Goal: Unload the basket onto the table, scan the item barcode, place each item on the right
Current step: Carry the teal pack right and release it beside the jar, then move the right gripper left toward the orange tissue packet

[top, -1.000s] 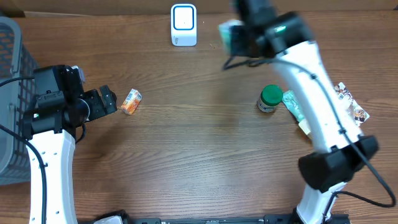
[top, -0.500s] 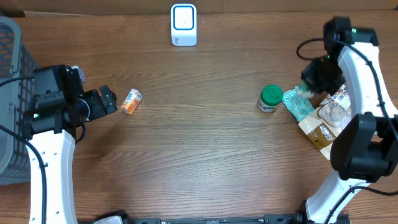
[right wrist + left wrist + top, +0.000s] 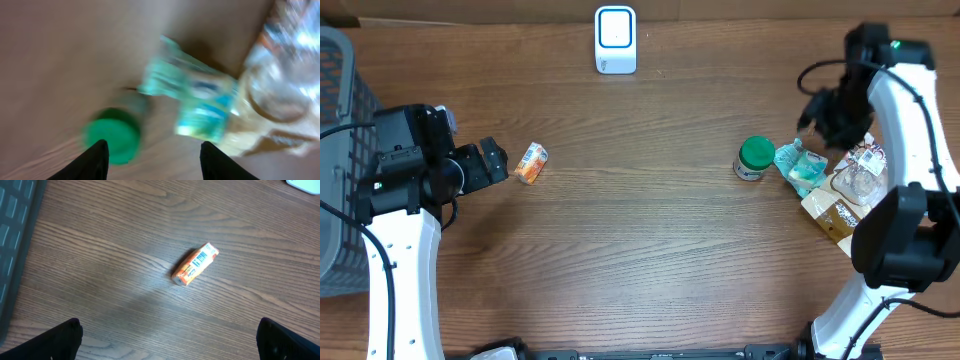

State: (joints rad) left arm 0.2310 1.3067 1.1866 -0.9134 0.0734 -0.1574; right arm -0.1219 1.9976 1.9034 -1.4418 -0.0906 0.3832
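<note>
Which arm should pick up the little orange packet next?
Left. The left arm has open jaws pointing at the orange packet, which lies just ahead of them. The right arm is far across the table, over the pile beside the green-lidded jar.

We see a grey mesh basket (image 3: 335,150) at the left edge of the wooden table (image 3: 640,250), and a small orange carton (image 3: 531,163) lying on its side. On the right a green-lidded jar (image 3: 754,158) stands, with a clear bag (image 3: 860,178) beside a brown pouch (image 3: 832,215).
</note>
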